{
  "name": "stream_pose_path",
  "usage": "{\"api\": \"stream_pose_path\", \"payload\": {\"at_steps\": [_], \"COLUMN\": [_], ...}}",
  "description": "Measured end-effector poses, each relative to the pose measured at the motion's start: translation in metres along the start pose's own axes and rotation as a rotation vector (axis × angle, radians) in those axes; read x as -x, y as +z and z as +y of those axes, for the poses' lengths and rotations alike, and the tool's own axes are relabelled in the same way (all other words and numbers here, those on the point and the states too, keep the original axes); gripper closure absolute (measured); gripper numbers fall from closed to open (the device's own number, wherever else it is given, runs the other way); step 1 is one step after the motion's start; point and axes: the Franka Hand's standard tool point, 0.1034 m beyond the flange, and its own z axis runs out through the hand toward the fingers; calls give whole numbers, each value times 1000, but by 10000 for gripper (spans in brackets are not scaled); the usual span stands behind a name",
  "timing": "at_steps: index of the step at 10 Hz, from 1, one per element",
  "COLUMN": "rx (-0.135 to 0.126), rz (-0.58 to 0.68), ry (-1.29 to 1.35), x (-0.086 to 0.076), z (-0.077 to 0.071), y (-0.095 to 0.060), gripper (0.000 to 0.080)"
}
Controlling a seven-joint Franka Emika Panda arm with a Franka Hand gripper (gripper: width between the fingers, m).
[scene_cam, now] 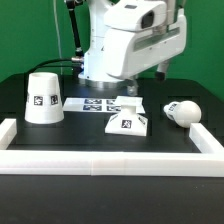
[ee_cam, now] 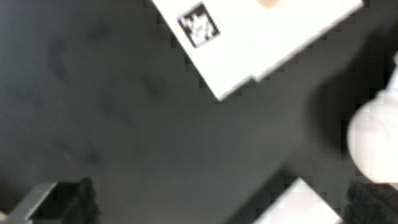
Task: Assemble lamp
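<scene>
Step in hand: judged as the approach to the lamp base (scene_cam: 127, 119). The arm (scene_cam: 125, 40) hangs low just behind it, and nothing has been lifted yet.
Pincer (scene_cam: 129, 88): visible in the exterior view. The wrist view shows both dark fingers (ee_cam: 54, 203) at the edge of the frame, spread wide apart, and no part is seen between the fingers.
Lamp base: sits mid-desk (scene_cam: 90, 135), in front of the marker board (scene_cam: 98, 103).
Lamp shade (scene_cam: 43, 97): stands wide end down at the exterior view's left, well apart from the base.
Bulb (scene_cam: 182, 112): lies on its side at the exterior view's right.
Doing it well: centre the pincer over the base's raised middle and straddle it squarely. Keep clear of the marker board, and close only once both fingers flank the part.
Wrist view note: a tagged white slab (ee_cam: 231, 45) is visible, but whether it is the base or the marker board cannot be told.
Count: 1 shade, 1 base, 1 bulb, 1 marker board, 1 arm, 1 pincer.
</scene>
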Motion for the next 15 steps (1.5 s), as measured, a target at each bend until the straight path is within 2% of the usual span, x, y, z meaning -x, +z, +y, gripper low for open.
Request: {"api": "stream_pose_path", "payload": {"at_steps": [1,2,6,7,9,10,11,13,15], "rx": [12,13,9,9,3,0,-15,-23,-11], "rz": [11,24,24,25,12,8,19,19,40], "ry": [61,134,373,517,738,867,945,1048,1007], "x": [8,13,12,15,26,28,31,29,30], "z": [-2,-3,-4,-3,-4,-9,-12,-13,-14], "y": [4,8,8,8,12,15,19,19,25], "gripper": [100,100,100,100,100,100,100,100,100]}}
